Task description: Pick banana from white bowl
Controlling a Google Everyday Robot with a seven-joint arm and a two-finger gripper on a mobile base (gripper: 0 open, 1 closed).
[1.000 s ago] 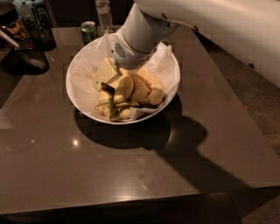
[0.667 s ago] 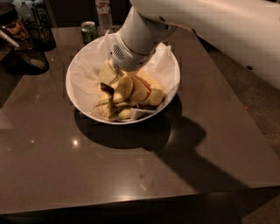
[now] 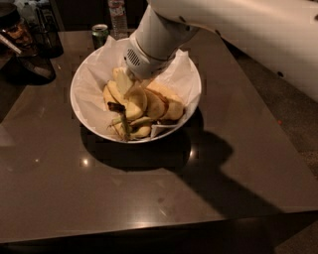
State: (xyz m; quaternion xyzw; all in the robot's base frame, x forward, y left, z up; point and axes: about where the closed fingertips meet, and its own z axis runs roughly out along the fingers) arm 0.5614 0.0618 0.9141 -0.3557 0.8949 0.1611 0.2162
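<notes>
The white bowl (image 3: 79,106) stands on the dark table, lined with crumpled white paper (image 3: 185,74). It holds several bananas. One dull yellow banana (image 3: 135,122) with a green stem end lies at the bowl's front, under plumper yellow bananas (image 3: 161,104). My gripper (image 3: 130,78) reaches down into the bowl from the upper right and sits among the bananas at the bowl's back left. The white wrist housing (image 3: 149,47) hides most of it. I cannot see whether it holds a banana.
A green drink can (image 3: 100,33) and a clear bottle (image 3: 118,14) stand just behind the bowl. Dark objects (image 3: 30,44) sit at the table's far left corner. The table's front edge (image 3: 159,225) and right edge are close by.
The gripper has stayed down among the bananas and has barely shifted. The bowl and bananas have moved slightly to the left.
</notes>
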